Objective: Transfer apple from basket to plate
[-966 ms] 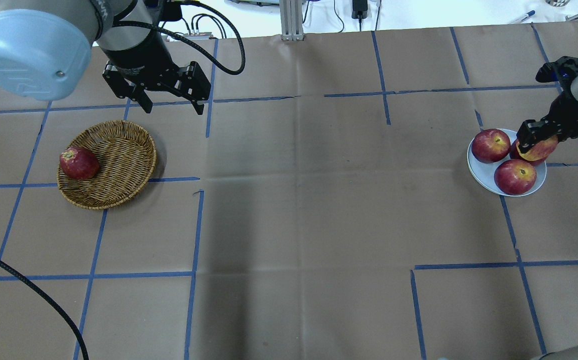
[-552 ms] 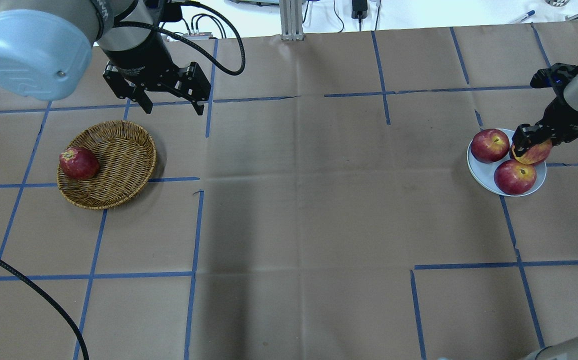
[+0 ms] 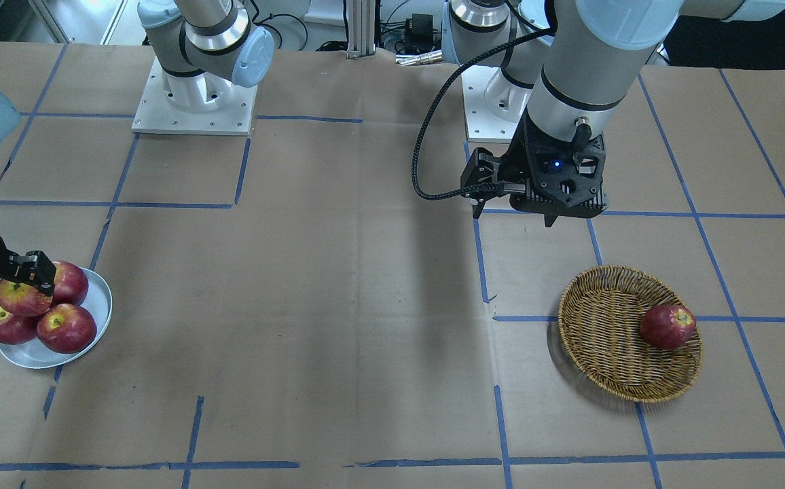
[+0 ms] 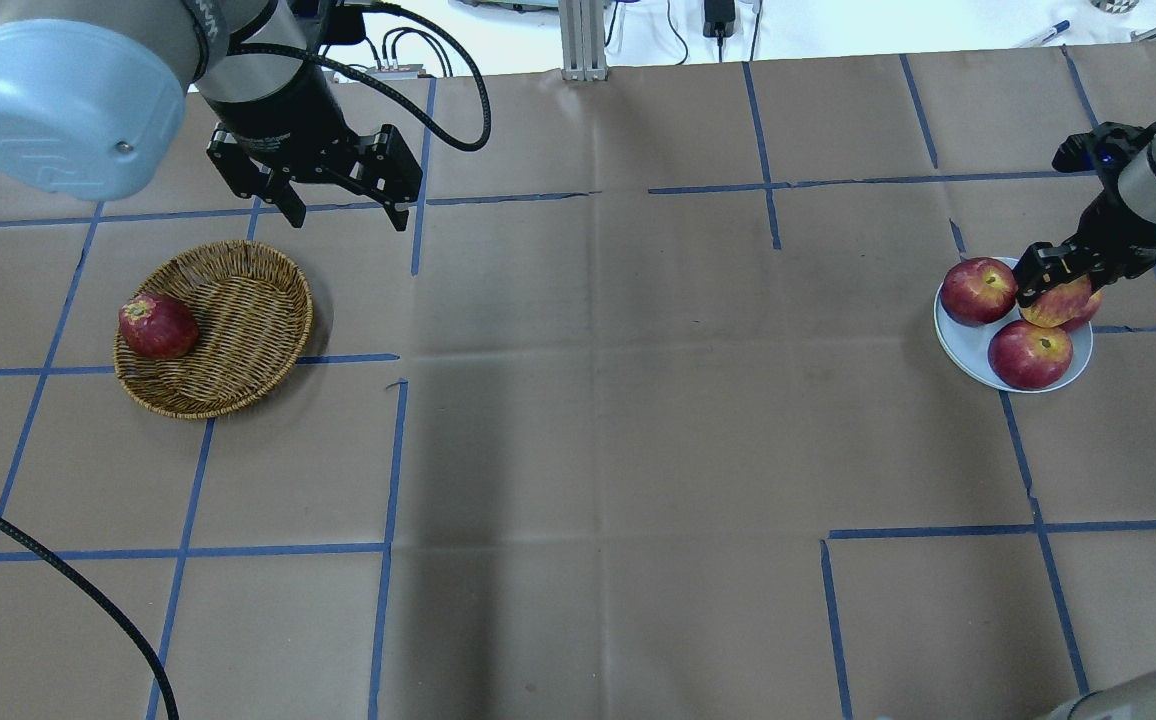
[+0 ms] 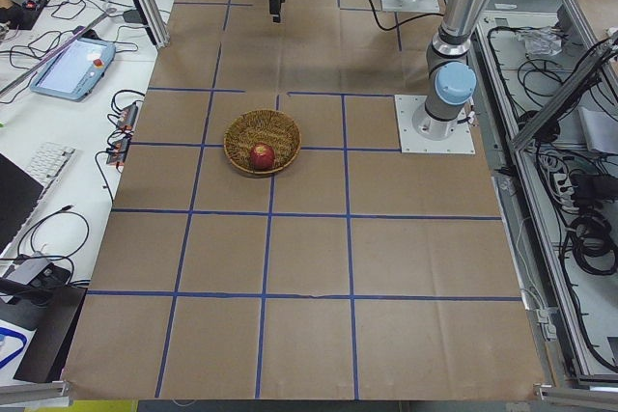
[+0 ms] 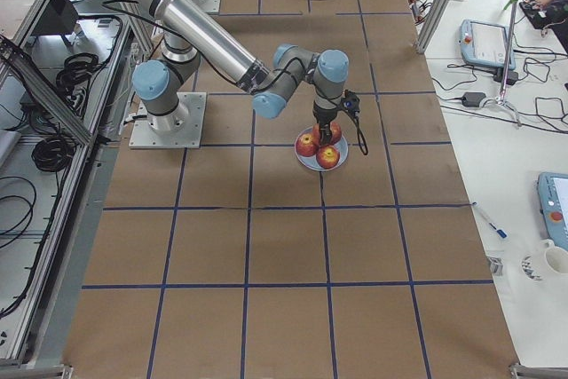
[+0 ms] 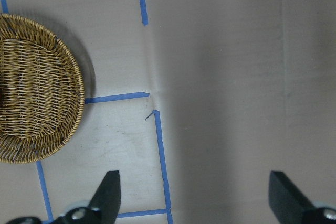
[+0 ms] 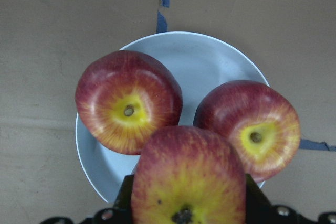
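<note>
My right gripper [image 4: 1054, 288] is opening around the apple [image 4: 1058, 304], pinkish-red with a yellow patch, and is letting go of it just over the plate [image 4: 964, 344] at the right. The right wrist view shows the apple [image 8: 188, 182] between the jaws above the pale plate [image 8: 210, 51]. It also shows in the front view [image 3: 20, 297]. The wicker basket [image 4: 243, 300] sits at the left. My left gripper [image 4: 338, 208] is open and empty, behind the basket; its fingers [image 7: 107, 192] are spread wide over bare table.
Dark-red apples lie on the plate [image 4: 978, 290] [image 4: 1030, 354], with a third partly hidden under the one between the jaws. One dark-red apple [image 4: 158, 326] lies in the basket's left side. Blue tape lines cross the brown table.
My right gripper has shifted slightly left with the apple, further over the plate. The left arm, basket and other apples have not moved.
</note>
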Tool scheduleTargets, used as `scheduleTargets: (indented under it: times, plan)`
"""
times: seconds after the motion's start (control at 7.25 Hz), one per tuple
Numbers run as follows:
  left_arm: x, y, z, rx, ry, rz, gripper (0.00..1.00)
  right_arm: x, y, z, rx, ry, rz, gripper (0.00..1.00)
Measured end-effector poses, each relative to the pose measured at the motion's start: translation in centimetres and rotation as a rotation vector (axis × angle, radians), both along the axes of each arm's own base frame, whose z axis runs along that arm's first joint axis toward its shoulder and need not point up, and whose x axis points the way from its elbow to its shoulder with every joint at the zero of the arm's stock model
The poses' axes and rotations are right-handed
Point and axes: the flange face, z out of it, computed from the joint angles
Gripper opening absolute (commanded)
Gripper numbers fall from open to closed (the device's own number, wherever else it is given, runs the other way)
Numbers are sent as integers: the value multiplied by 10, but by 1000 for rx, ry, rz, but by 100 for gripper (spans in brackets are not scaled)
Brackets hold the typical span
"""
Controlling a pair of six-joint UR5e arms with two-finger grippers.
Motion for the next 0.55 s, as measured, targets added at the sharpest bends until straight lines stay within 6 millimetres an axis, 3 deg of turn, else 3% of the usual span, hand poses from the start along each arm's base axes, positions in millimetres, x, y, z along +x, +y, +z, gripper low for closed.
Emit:
scheduleTargets:
  times: [0.28, 0.55]
  plan:
    - [0, 0, -1, 2, 0, 0, 98, 1, -1, 10, -18, 4, 0, 100]
    - [1, 1, -3, 6, 0, 1, 98, 15, -7, 50, -54, 22, 22, 100]
